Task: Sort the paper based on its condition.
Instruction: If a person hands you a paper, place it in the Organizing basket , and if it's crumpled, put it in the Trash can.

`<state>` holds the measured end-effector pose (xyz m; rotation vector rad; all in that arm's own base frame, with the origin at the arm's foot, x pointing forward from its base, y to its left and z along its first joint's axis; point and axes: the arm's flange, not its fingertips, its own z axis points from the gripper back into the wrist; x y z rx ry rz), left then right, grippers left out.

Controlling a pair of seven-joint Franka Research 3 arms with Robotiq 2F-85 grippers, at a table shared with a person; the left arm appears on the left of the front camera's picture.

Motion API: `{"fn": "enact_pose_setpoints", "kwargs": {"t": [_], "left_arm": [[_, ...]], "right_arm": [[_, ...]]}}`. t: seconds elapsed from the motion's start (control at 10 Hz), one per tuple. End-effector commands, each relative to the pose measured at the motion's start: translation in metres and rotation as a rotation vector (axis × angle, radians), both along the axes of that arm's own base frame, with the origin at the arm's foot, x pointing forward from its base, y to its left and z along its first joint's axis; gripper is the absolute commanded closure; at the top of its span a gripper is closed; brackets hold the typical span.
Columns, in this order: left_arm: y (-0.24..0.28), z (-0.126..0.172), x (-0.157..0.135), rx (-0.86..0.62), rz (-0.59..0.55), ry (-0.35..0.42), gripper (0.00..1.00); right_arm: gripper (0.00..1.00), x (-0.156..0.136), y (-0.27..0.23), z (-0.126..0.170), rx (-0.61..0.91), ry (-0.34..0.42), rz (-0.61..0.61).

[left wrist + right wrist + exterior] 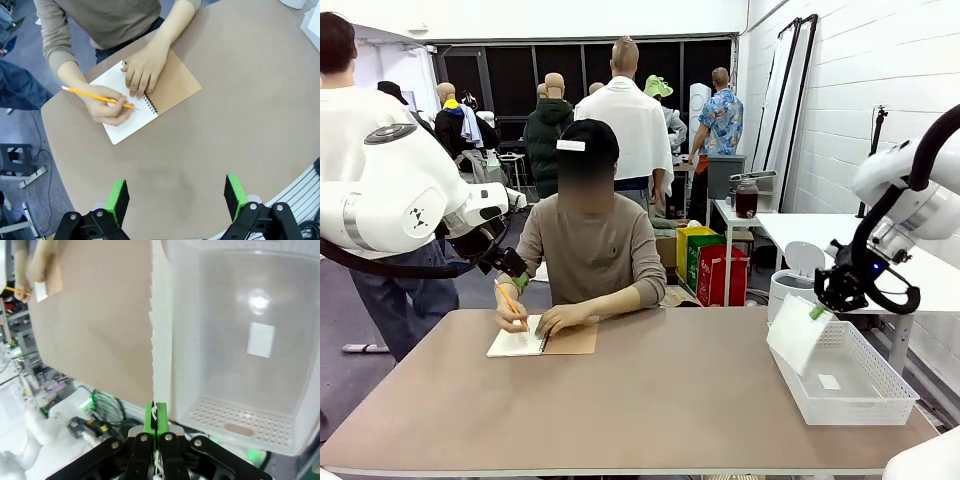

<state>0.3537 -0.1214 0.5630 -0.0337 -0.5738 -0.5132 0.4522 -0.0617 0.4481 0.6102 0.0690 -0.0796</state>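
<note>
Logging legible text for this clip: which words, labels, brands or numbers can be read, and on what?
None can be read.
Paper in the right gripper: blank on the side shown.
White patch in the basket: blank.
Notebook page: no writing legible.
Dark mark on the left arm: too small to read.

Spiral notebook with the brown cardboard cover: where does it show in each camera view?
Front view: the spiral notebook with brown cardboard cover lies left of centre, at the far edge of the tan table.
Left wrist view: notebook upper centre, open.
Right wrist view: notebook small, top-left corner.
Shared landmark: the orange pencil at its white page.
</note>
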Motion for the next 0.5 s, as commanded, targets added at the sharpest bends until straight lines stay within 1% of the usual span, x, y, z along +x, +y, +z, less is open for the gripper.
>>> {"fn": "enact_pose_setpoints", "kwargs": {"t": [0.0, 0.2, 0.4], "left_arm": [[0.002, 0.0, 0.0, 0.003, -0.001, -0.001, 0.0], [0.002, 0.0, 0.0, 0.003, -0.001, -0.001, 0.0], [0.002, 0.0, 0.0, 0.003, -0.001, -0.001, 0.0]], "right_arm": [[1.0, -0.007, -0.007, -0.015, -0.059, -0.032, -0.013], [1.0, -0.016, -0.025, -0.022, -0.124, -0.053, -0.074], [1.0, -0.019, -0.041, -0.031, -0.174, -0.077, -0.181]]}}
